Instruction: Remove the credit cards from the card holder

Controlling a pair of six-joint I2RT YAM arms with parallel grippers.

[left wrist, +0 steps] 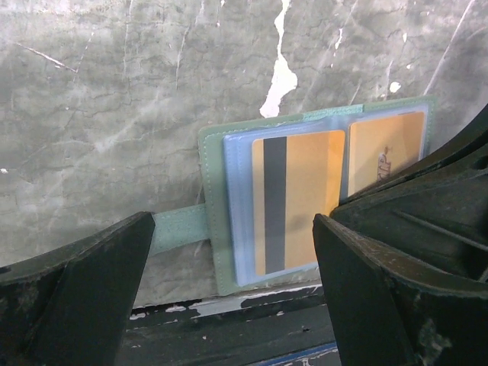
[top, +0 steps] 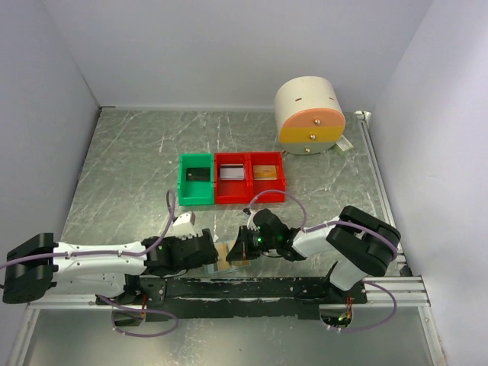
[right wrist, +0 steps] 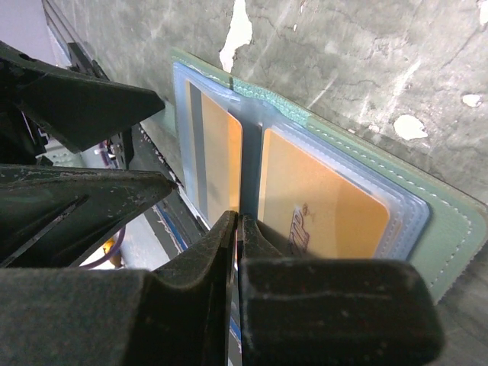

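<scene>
Lying open, the card holder (left wrist: 238, 221) shows two orange credit cards (left wrist: 305, 198) inside.

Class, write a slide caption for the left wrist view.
Left gripper, jaws open, over the card holder; two orange credit cards sit in its pockets.

Translucent soft plastic card holder (left wrist: 238, 229), glossy orange plastic credit cards (left wrist: 305, 198), scuffed matt grey table (left wrist: 114, 114)

The top external camera looked steeply down from the near side over the whole grey marbled table (top: 130, 175). Both wrist cameras sat close, sharing the pale blue translucent bifold card holder (left wrist: 238, 213).
</scene>
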